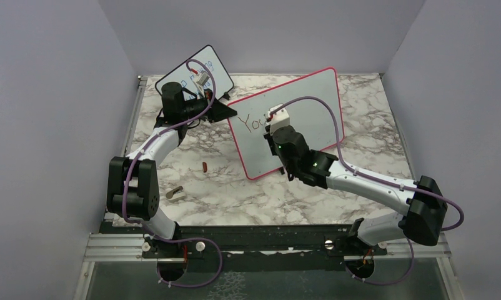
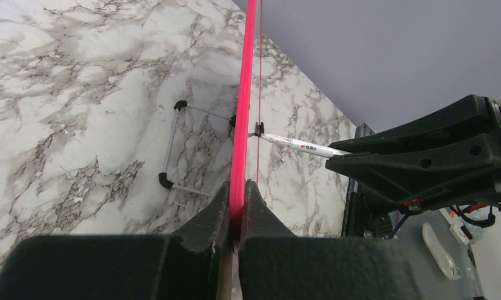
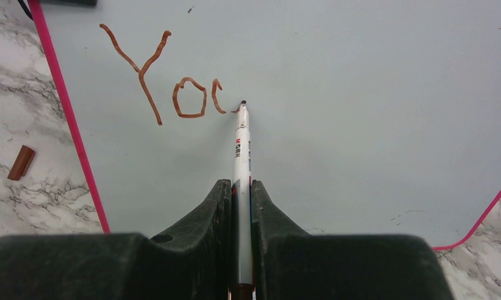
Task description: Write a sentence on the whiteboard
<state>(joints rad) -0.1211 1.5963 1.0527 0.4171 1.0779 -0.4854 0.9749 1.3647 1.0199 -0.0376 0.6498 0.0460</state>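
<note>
At centre of the top view, the whiteboard (image 1: 320, 122) stands tilted on the marble table (image 1: 381, 143), its pink frame nearest the arms at lower left.

**Handling (judged).** The board looks light and stiff, with a slick face and thin wire feet. Pen pressure could slide or tip it. The frame edge is the sound place to grip, clear of the writing area.

**Left gripper** (image 2: 237, 187). The fingers are closed hard on the pink frame, at the bottom centre of the left wrist view. Only the frame's thickness separates them. This grip steadies the board's left edge.

**Right gripper** (image 3: 238, 187). The fingers are clamped on the marker (image 3: 242, 150), and its barrel fills the narrow gap. The tip touches the board face at centre frame, at the end of a curved stroke.

**Sentence** (image 3: 167, 87). Brownish-red "Yo" and the start of a third letter sit in the upper left of the right wrist view. Most of the face is unwritten.

**Other.** A brown cap (image 3: 21, 162) lies on the table at left, apart from the frame. A small black-framed board (image 1: 207, 65) stands at upper left of the top view.
</note>
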